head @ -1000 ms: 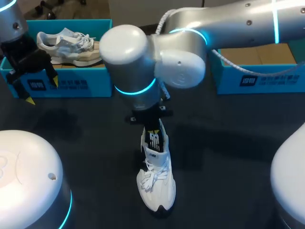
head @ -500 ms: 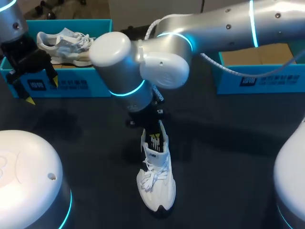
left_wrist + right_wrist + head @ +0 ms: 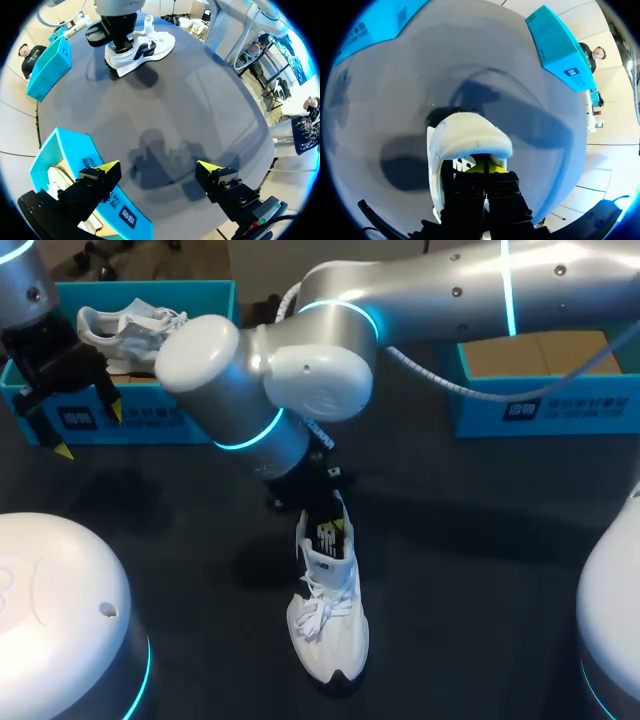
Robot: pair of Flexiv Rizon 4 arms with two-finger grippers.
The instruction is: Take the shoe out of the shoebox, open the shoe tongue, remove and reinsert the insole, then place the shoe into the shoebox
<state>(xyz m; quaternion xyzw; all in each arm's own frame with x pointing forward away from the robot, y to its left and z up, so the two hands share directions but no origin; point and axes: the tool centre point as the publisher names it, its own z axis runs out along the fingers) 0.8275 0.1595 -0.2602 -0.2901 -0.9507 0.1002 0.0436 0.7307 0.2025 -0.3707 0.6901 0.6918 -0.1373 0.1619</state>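
The shoe point(image 3: 328, 610) stands upright on its sole on the dark table point(image 3: 480, 540). The right gripper point(image 3: 487, 169) is sunk into its opening from above, at the heel end. From that gripper the long axis runs straight toward our own base: the padded heel collar is just ahead of it, the raised tongue point(image 3: 327, 535) is on its near side, and the laces and toe lie beyond that. The right arm is the nearer one by far, since it is already in the shoe. We cannot tell whether this gripper has closed on the tongue or the insole, or on nothing (the shoe's walls hide the tips).

The left gripper point(image 3: 159, 167) hangs well apart from the shoe with its jaws spread wide and nothing between them. It hovers over bare table just in front of a teal shoebox point(image 3: 150, 420), in which a second sneaker point(image 3: 130, 330) lies.

We judge that any pull on the insole should go up and back along the shoe's axis. Nothing pins the shoe down, so it may lift or tip. The table around the right gripper is flat and dark. The other teal shoebox point(image 3: 540, 405) sits well off under the right arm, and there is room between it and the shoe.
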